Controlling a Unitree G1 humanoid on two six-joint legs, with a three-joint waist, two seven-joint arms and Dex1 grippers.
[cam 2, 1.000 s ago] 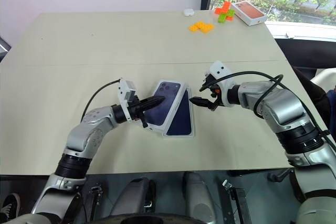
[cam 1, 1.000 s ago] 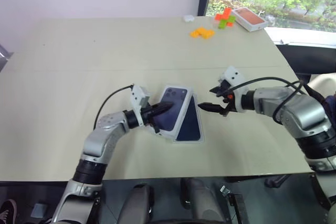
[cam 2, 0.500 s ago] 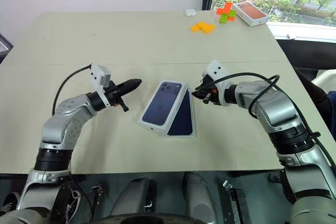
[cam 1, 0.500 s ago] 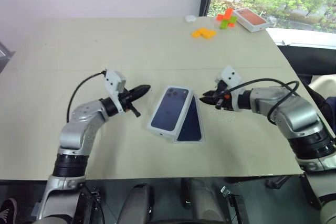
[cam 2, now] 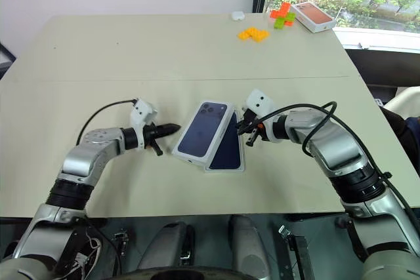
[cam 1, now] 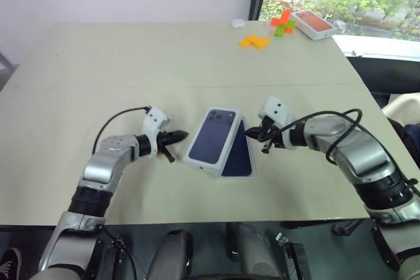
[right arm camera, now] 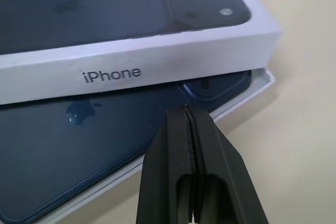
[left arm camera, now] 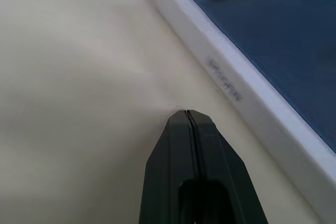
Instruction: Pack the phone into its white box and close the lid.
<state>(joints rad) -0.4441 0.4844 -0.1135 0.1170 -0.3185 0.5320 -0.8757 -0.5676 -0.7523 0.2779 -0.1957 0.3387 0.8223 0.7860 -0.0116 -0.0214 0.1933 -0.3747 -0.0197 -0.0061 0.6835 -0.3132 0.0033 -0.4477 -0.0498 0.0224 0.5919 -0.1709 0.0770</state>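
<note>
The lid (cam 1: 213, 137), white with a dark blue phone picture on top, lies askew over the left part of the white box (right arm camera: 247, 94). The navy phone (cam 1: 240, 157) lies in the box, half covered by the lid. My left gripper (cam 1: 184, 136) is shut and empty, low over the table, its tip just short of the lid's left side (left arm camera: 239, 97). From the other side my right gripper (cam 1: 249, 134) is shut with nothing in it. Its tip (right arm camera: 185, 109) hangs at the box's right edge, above the phone (right arm camera: 79, 150) and beside the lid's printed side wall (right arm camera: 131, 59).
At the table's far right stand a white box with an orange-red top (cam 1: 312, 23), orange and green blocks (cam 1: 282, 23), orange blocks (cam 1: 253, 41) and a small white object (cam 1: 236, 23). The table's near edge runs just below the box.
My left gripper left the lid, swung out to the left, then came back low beside it. The lid settled flatter on the box. My right gripper shut and moved in to the box's edge.
</note>
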